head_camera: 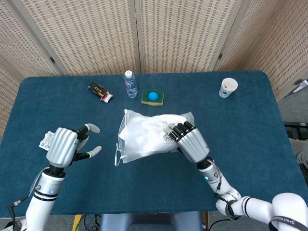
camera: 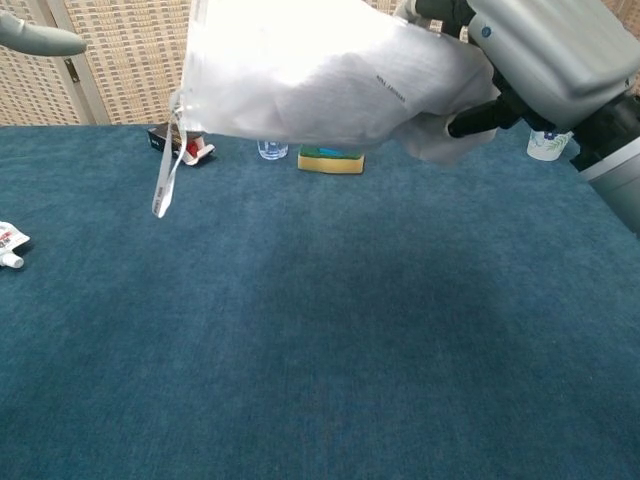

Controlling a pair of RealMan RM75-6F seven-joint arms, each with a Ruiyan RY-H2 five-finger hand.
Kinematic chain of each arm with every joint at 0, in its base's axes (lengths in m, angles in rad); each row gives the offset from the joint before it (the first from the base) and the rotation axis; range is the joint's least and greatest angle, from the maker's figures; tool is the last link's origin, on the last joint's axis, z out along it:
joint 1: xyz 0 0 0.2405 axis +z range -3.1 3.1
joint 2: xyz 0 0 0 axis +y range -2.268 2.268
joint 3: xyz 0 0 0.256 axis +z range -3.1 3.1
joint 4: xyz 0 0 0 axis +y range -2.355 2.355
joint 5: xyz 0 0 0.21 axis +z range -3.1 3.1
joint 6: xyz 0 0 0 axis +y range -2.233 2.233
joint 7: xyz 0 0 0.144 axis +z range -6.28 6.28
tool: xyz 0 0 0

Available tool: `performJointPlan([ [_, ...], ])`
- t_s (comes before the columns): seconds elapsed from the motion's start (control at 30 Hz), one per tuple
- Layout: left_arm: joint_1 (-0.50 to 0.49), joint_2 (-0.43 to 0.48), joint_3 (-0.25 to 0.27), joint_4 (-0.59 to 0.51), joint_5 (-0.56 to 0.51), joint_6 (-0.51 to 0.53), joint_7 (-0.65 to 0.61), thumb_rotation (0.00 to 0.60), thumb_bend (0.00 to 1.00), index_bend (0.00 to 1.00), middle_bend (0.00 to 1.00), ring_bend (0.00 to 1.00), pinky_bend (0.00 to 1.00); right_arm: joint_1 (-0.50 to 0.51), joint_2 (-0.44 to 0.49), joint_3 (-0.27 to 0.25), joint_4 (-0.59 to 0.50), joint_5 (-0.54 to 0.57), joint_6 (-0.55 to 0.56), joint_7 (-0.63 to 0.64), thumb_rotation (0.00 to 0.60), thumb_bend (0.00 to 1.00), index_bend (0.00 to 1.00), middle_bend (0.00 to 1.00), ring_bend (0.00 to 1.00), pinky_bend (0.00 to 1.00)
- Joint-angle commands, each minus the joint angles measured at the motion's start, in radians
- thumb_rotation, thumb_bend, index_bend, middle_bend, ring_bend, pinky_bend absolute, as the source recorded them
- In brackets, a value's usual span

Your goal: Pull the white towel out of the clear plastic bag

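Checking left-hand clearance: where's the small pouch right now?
Chest view: the pouch lies on the table at the far left edge; head view shows it beside the left hand.

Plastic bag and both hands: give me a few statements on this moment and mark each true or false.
1. The right hand holds the clear plastic bag lifted off the table. True.
2. The left hand is gripping the bag's open end. False: it is apart from the bag, fingers spread, holding nothing.
3. The white towel is inside the bag. True.
4. The paper cup stands near the table's far right corner. True.
5. The water bottle lies on its side. False: it stands upright beside the sponge.
6. The bag's drawstring is wrapped round the right hand. False: it hangs loose at the bag's left end.
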Motion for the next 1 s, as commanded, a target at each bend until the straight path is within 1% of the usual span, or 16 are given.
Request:
performJointPlan([
  [0.03, -0.011, 0.003, 0.005, -0.027, -0.015, -0.016, 0.001, 0.6, 0.07, 0.42, 1.0, 1.0, 1.0, 0.004, -0.019, 0.014, 0.022, -0.003, 0.015, 0.018, 0.6, 0.62, 0.67, 0.73, 0.66, 0.63],
  [0.2, -0.033, 0.005, -0.002, -0.062, -0.037, -0.035, -0.008, 0.6, 0.06, 0.33, 1.0, 0.99, 1.0, 0.01, -0.048, 0.024, 0.059, -0.009, 0.029, 0.032, 0.6, 0.62, 0.67, 0.73, 0.66, 0.63],
  [0.3, -0.047, 0.008, -0.01, -0.08, -0.051, -0.047, -0.018, 0.6, 0.05, 0.3, 1.0, 0.99, 1.0, 0.014, -0.059, 0.028, 0.073, -0.013, 0.035, 0.035, 0.6, 0.62, 0.67, 0.73, 0.66, 0.63],
  [0.6, -0.105, 0.024, -0.033, -0.13, -0.103, -0.097, 0.005, 0.6, 0.03, 0.3, 1.0, 0.99, 1.0, 0.026, -0.094, 0.044, 0.115, -0.023, 0.068, 0.063, 0.6, 0.62, 0.67, 0.73, 0.66, 0.63],
  [1.0, -0.155, 0.027, -0.034, -0.162, -0.172, -0.126, 0.035, 0.6, 0.03, 0.3, 1.0, 0.99, 1.0, 0.038, -0.122, 0.057, 0.15, -0.022, 0.094, 0.105, 0.6, 0.62, 0.67, 0.73, 0.66, 0.63],
])
